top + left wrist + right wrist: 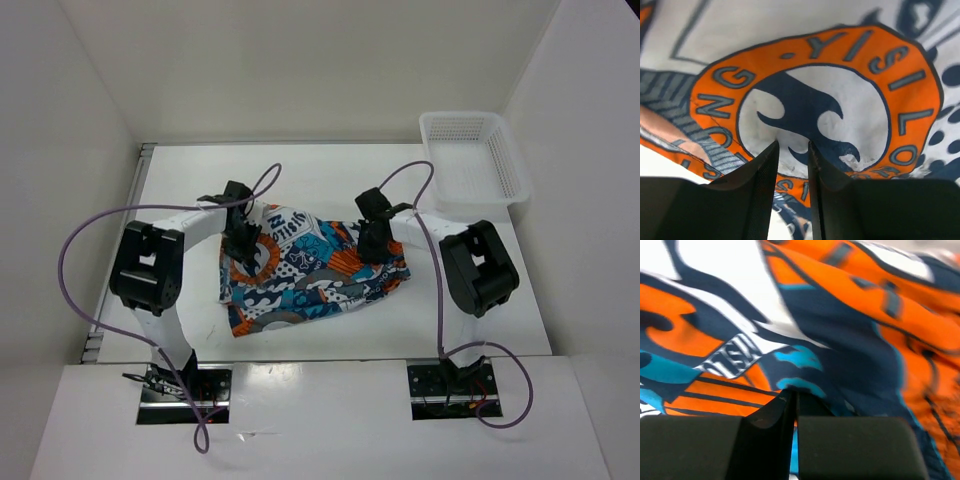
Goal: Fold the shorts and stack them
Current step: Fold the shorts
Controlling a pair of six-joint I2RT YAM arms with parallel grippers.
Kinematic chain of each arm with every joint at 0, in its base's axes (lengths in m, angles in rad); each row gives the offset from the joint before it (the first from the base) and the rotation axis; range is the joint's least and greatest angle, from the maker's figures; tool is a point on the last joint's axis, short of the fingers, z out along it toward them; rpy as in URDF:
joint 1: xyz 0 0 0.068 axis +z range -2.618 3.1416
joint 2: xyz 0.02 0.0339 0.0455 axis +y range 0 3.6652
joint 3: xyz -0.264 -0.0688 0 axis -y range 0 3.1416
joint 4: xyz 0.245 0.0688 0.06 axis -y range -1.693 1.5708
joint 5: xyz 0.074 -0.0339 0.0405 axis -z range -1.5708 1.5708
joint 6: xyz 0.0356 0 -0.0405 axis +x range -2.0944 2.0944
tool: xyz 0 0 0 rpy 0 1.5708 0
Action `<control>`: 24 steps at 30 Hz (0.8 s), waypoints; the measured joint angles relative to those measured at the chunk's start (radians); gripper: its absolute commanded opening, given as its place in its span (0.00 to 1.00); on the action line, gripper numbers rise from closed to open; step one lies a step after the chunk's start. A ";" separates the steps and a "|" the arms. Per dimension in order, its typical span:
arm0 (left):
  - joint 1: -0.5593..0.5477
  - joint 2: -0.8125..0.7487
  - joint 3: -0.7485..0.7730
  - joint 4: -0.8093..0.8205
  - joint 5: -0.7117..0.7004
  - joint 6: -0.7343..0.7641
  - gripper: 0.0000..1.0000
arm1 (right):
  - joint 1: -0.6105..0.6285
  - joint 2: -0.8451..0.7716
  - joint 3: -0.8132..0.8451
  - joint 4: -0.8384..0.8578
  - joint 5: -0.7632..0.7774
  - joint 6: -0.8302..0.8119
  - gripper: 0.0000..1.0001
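The shorts (pixel 310 275) lie spread and rumpled on the white table, printed in blue, orange, grey and white. My left gripper (pixel 243 250) stands over their left part. In the left wrist view its fingertips (pixel 774 146) rest on an orange lettered ring on the shorts (pixel 840 90), and the left gripper (pixel 793 144) is open by a narrow gap with cloth showing through it. My right gripper (pixel 375 245) is down on the right part. Close up, the right gripper (pixel 794 391) has its jaws together, pinching navy cloth of the shorts (pixel 840 340) at the tips.
A white mesh basket (pixel 470 118) stands at the table's back right corner with nothing in it. White walls close in the table on the left, back and right. Purple cables loop out from both arms.
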 measured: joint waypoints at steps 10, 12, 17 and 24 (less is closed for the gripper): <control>0.090 0.315 0.451 0.061 -0.023 0.001 0.35 | -0.069 0.178 0.197 0.105 -0.066 0.044 0.00; 0.106 0.368 0.550 0.059 -0.022 0.001 0.39 | -0.093 0.239 0.287 0.114 -0.076 0.043 0.00; 0.133 0.343 0.623 0.047 -0.003 0.003 0.58 | -0.135 0.297 0.462 0.134 -0.105 -0.010 0.19; 0.208 0.181 0.594 -0.021 0.071 0.002 0.58 | -0.181 0.133 0.383 0.195 -0.190 -0.072 0.43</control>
